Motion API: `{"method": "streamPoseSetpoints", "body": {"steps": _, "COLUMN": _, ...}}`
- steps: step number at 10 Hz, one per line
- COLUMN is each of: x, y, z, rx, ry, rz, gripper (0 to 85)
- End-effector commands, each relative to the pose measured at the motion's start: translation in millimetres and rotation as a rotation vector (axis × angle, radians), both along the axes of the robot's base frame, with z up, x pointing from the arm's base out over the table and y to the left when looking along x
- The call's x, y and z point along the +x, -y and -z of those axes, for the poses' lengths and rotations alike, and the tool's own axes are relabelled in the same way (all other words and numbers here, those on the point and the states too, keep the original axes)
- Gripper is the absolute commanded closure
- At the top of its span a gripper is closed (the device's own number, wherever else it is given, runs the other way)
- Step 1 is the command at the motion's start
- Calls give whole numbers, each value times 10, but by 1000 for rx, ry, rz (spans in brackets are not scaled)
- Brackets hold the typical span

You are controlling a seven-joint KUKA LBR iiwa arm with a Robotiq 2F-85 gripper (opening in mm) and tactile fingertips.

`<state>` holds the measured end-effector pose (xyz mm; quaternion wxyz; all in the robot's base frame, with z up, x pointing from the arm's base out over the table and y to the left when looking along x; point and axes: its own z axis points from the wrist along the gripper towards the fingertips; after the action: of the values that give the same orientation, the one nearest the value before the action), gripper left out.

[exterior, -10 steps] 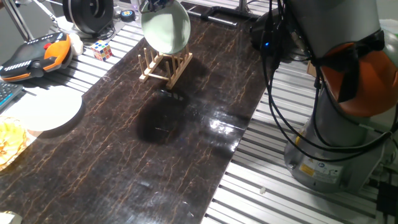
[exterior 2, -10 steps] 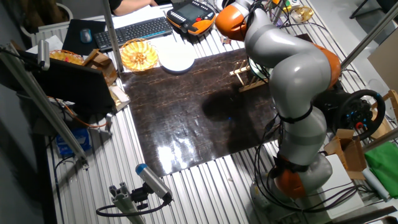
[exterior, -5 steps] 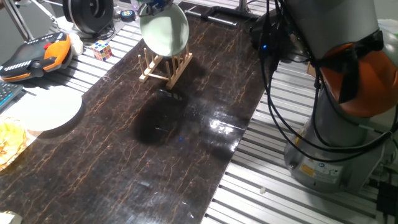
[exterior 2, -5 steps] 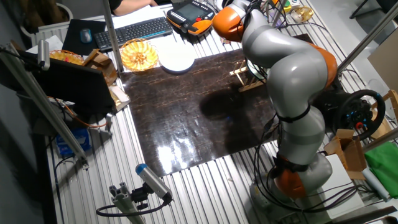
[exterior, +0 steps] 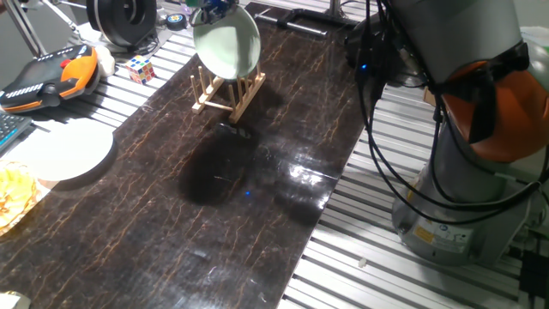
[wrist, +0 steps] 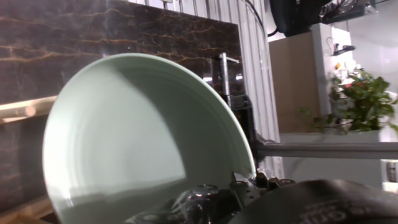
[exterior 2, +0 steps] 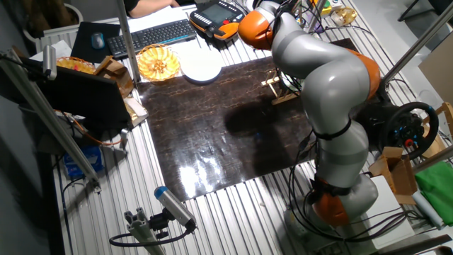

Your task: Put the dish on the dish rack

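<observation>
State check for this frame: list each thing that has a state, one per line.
dish: held on edge, upright above the rack, seating between the pegs cannot be told
dish rack: upright on the dark mat
gripper: at the dish's top rim, grip not clearly visible
white plate: lying flat on the table, untouched
Rubik's cube: scrambled

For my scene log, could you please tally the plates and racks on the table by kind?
Mint-green dish, held on edge above the rack: 1
White plate, lying flat: 1
Wooden dish rack: 1
Total: 3
</observation>
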<state>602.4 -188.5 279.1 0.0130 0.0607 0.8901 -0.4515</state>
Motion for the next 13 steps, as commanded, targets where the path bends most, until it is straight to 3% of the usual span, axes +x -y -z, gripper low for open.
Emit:
{"method": "streamPoseSetpoints", "body": {"steps": 1, "x": -16, "y": -30, "z": 8, "rx": -17, "ry": 1, "rz": 1, "gripper": 830}}
{"method": "streamPoseSetpoints", "body": {"steps": 3, "x": -50, "y": -93, "z": 17, "rx": -31, "ry": 6, "rz": 7, "gripper": 830}}
{"method": "streamPoseSetpoints", "body": {"steps": 8, "x": -125, "y": -250, "z": 89, "rx": 3, "ry": 33, "rz": 27, "gripper": 830}}
{"method": "streamPoseSetpoints", "body": {"steps": 13, "x": -129, "y": -306, "z": 181, "rx": 20, "ry": 27, "rz": 20, "gripper": 830}}
